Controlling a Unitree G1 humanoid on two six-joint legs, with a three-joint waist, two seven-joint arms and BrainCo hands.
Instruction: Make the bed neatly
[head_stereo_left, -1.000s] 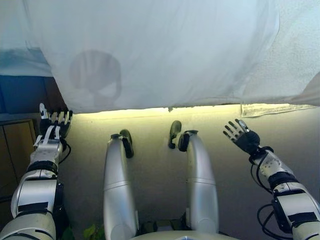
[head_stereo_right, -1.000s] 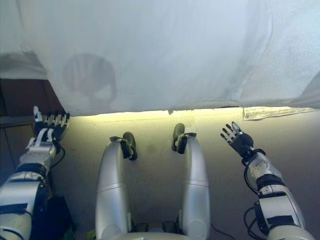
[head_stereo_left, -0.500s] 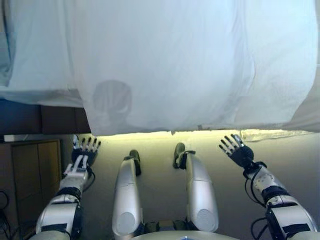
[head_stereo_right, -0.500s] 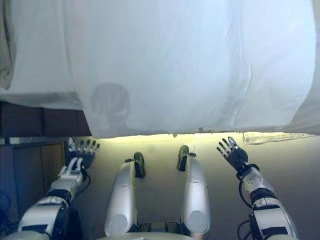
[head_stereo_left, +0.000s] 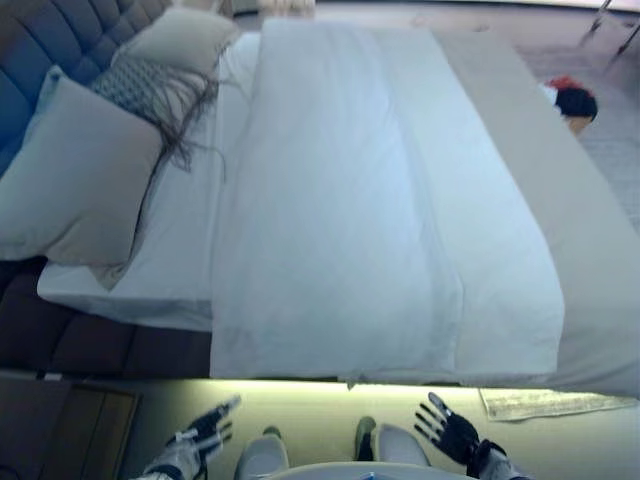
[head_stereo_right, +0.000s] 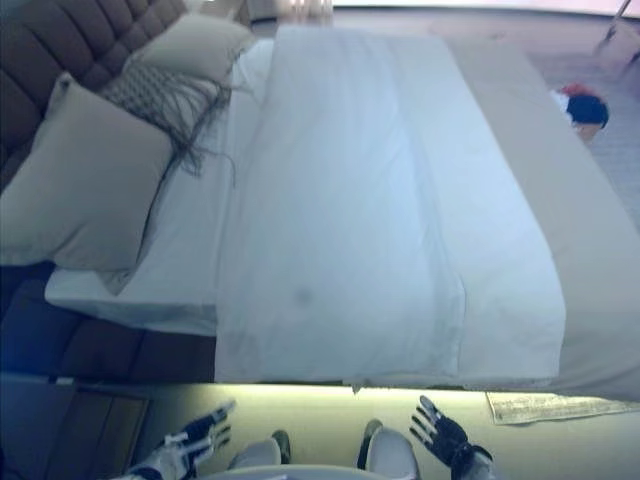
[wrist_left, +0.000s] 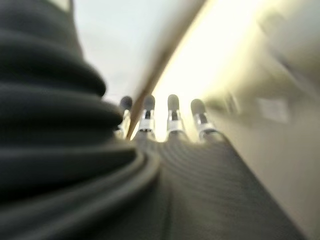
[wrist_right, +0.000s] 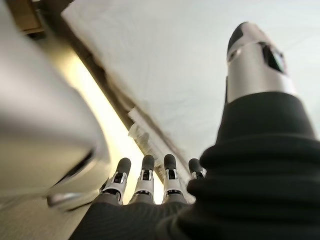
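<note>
A bed fills the eye views. A white duvet (head_stereo_left: 380, 220) lies spread flat over its middle and hangs over the near edge. A grey sheet (head_stereo_left: 590, 260) shows on the right side. A large grey pillow (head_stereo_left: 75, 180), a fringed patterned cushion (head_stereo_left: 150, 90) and another pillow (head_stereo_left: 185, 35) lie at the left, by the tufted headboard (head_stereo_left: 40, 40). My left hand (head_stereo_left: 205, 432) and right hand (head_stereo_left: 447, 432) are low at the view's bottom, below the bed's edge, both open and empty, fingers straight (wrist_left: 170, 107) (wrist_right: 145, 172).
A lit yellow strip (head_stereo_left: 330, 395) runs under the bed's near edge. A wooden nightstand (head_stereo_left: 70, 425) stands at the lower left. A paper tag (head_stereo_left: 550, 402) lies on the floor at the right. A red and dark object (head_stereo_left: 575, 100) sits beyond the bed's right side.
The camera has tilted up, so the whole bed now shows instead of only its near edge. Both hands have risen, but now show at the view's bottom, still open.
</note>
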